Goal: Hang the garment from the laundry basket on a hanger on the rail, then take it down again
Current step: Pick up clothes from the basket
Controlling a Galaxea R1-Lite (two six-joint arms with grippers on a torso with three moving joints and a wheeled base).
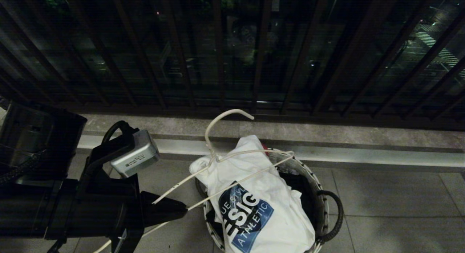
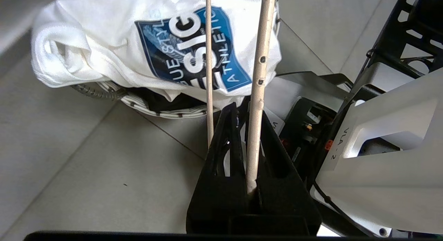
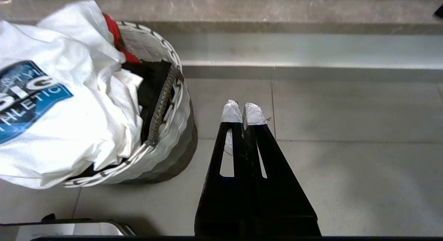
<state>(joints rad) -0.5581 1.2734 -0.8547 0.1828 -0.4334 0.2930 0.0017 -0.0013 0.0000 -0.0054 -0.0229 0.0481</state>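
Observation:
The garment point(image 1: 254, 195), a white T-shirt with a blue printed logo, lies heaped on top of the laundry basket point(image 1: 315, 184) on the tiled floor. Above it slants the cream-white wire hanger point(image 1: 218, 159), its hook point(image 1: 225, 117) pointing up towards the window. My left gripper point(image 1: 181, 209) is shut on the hanger's lower end. In the left wrist view, the black fingers point(image 2: 273, 144) clamp the hanger's bar point(image 2: 259, 61) in front of the garment point(image 2: 104, 44). My right gripper point(image 3: 243, 113) is shut on nothing, over bare floor beside the basket point(image 3: 173, 106). No clothes rail is in view.
A dark barred window railing point(image 1: 254, 64) stands behind a stone step point(image 1: 363, 151). The basket has a dark loop handle point(image 1: 336, 213) and also holds black cloth point(image 3: 152, 78) and something red point(image 3: 117, 40). The robot's own body point(image 2: 380, 147) is close by the left gripper.

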